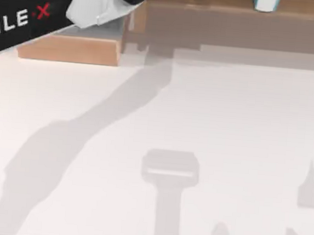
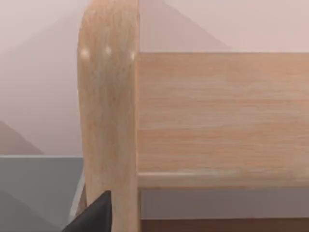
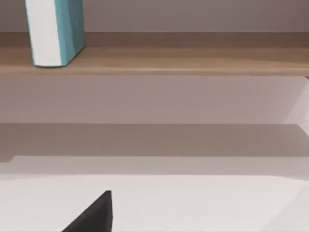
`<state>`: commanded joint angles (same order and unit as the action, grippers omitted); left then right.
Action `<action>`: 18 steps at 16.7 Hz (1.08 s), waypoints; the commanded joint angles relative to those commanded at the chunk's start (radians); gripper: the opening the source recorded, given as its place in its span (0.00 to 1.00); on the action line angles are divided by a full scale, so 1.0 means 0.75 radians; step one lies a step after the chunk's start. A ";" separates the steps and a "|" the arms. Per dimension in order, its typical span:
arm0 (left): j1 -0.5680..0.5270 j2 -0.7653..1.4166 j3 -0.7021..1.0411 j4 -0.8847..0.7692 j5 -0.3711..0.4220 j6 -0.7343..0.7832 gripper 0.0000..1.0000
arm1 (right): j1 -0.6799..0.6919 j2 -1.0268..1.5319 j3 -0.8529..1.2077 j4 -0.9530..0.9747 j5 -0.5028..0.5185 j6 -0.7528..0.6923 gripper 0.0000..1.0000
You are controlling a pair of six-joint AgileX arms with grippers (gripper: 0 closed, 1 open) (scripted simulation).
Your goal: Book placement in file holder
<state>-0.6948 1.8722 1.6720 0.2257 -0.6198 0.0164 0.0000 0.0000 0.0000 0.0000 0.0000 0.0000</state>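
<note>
the thin teal-blue book [image 3: 55,31] with its whitish face stands upright on the long brown wooden shelf [image 3: 193,60], at the far right of the top view [image 1: 264,1]; standing on edge, it probably offers its two flat sides to a grip. the boxy file holder [image 1: 69,49] with a light tan wooden lip sits at the far left of the white tabletop [image 1: 201,110], well apart from the book. my left arm [image 1: 39,14] reaches over the holder, its wrist camera close against the tan wood [image 2: 108,121]. my right arm's wrist camera faces the shelf. how either arm's jaws stand i cannot tell.
</note>
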 joint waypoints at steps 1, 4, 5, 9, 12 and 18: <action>-0.044 0.137 0.121 0.012 -0.039 0.000 1.00 | 0.000 0.000 0.000 0.000 0.000 0.000 1.00; -0.152 0.518 0.462 0.043 -0.144 -0.001 1.00 | 0.000 0.000 0.000 0.000 0.000 0.000 1.00; -0.178 0.629 0.563 0.051 -0.173 -0.002 1.00 | 0.000 0.000 0.000 0.000 0.000 0.000 1.00; -0.247 0.978 0.889 0.079 -0.264 -0.006 1.00 | 0.000 0.000 0.000 0.000 0.000 0.000 1.00; -0.264 1.106 1.015 0.089 -0.297 -0.008 1.00 | 0.000 0.000 0.000 0.000 0.000 0.000 1.00; -0.258 1.123 1.025 0.089 -0.299 -0.008 1.00 | 0.000 0.000 0.000 0.000 0.000 0.000 1.00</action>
<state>-0.8884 2.7146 2.4407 0.2924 -0.8441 0.0101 0.0000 0.0000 0.0000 0.0000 0.0000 0.0000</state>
